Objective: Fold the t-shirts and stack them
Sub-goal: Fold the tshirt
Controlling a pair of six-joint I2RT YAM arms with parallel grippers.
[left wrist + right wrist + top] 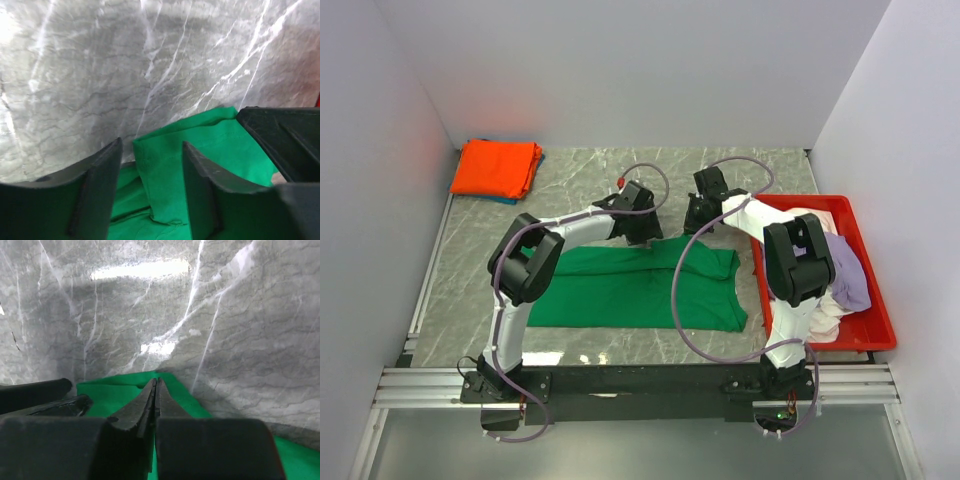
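Orange t-shirt (497, 167) lies folded; green t-shirt (610, 285) is half-folded beneath the open left gripper (152, 150) and the closed right gripper (155, 384); lilac t-shirt (848, 272) waits in the red tray (825, 201).

bare marble (590, 175) at far centre, red tray (820, 200) walls right, orange shirts (498, 167) far-left corner

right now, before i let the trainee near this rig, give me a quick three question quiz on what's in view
1. Which is open, the left hand or the right hand?
2. True or false: the green t-shirt lies in the red tray.
3. Fill in: the folded t-shirt on top at the far-left corner of the table is ___.
Key: 1 the left hand. 2 false, it is spread on the table beside the tray. 3 orange.
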